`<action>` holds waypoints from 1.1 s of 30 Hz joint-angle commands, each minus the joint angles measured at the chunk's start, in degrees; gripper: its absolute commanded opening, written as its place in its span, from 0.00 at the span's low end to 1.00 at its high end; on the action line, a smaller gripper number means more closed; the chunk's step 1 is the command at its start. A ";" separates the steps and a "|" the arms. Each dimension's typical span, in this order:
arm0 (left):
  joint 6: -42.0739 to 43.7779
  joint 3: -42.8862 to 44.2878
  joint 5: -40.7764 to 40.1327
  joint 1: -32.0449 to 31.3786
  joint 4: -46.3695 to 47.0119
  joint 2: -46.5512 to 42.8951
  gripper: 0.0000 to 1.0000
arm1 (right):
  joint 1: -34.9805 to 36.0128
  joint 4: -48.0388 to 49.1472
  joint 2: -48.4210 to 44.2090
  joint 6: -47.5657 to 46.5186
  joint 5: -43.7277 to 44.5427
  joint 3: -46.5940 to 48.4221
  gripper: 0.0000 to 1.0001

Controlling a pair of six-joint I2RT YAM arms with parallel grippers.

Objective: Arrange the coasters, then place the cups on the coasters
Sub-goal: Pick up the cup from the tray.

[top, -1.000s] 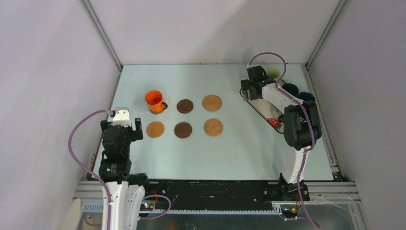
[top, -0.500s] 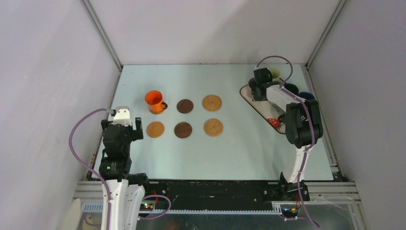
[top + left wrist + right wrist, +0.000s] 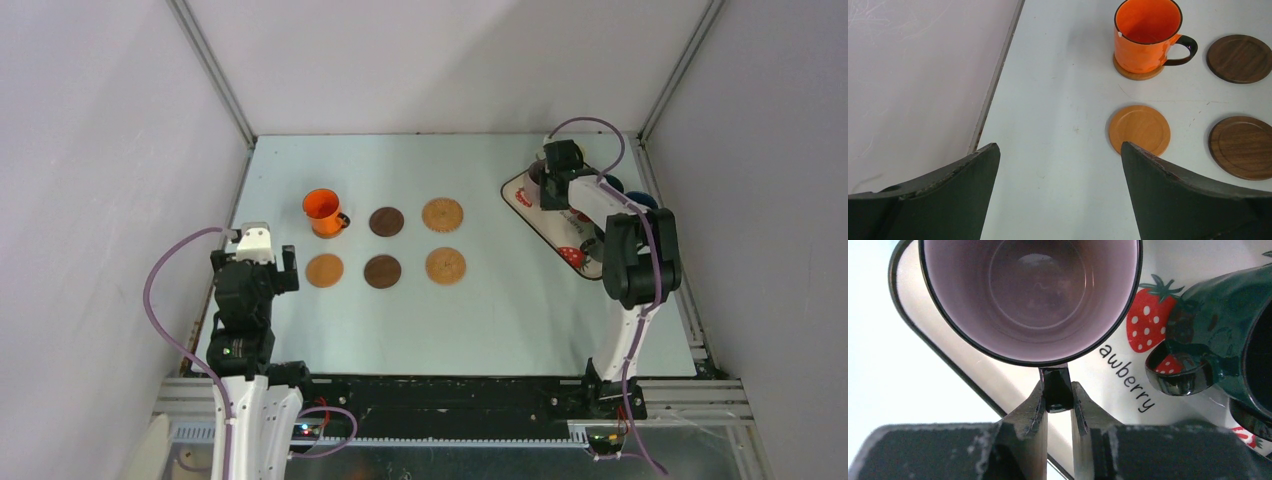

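Right fingers (image 3: 1034,410) pinch the glossy mauve cup (image 3: 1033,300) by its thin handle (image 3: 1057,390).

Left end effector (image 3: 1059,147) stands spread wide; right end effector (image 3: 1058,405) is pinched closed.

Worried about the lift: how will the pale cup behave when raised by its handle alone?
The pale cup looks glazed and rigid, so it probably won't flex, but its smooth handle may slip in the right gripper. Held only by that thin handle, it will likely tilt. The green cup stands close; a swing might knock it.
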 commanded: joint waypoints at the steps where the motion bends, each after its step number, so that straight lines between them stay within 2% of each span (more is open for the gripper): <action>1: 0.71 0.15 -1.02 0.30 1.90 -0.67 0.98 | 0.45 -0.89 -4.83 -0.46 -4.39 -0.08 0.00; 14: 1.08 -0.12 -0.57 0.26 2.54 0.06 0.98 | 2.75 1.91 -16.22 -2.54 -7.46 -4.04 0.00; 22: 1.35 -0.69 -1.22 0.26 2.70 -3.06 0.98 | 12.05 8.14 -24.90 -7.31 -3.57 -8.42 0.00; 26: 1.30 -0.69 -4.02 0.30 2.69 -4.31 0.98 | 15.31 9.25 -28.20 -7.99 -6.42 -10.06 0.00; 33: 0.99 -0.91 -3.38 0.32 2.69 -3.80 0.98 | 19.70 9.31 -31.19 -8.46 -13.59 -11.52 0.00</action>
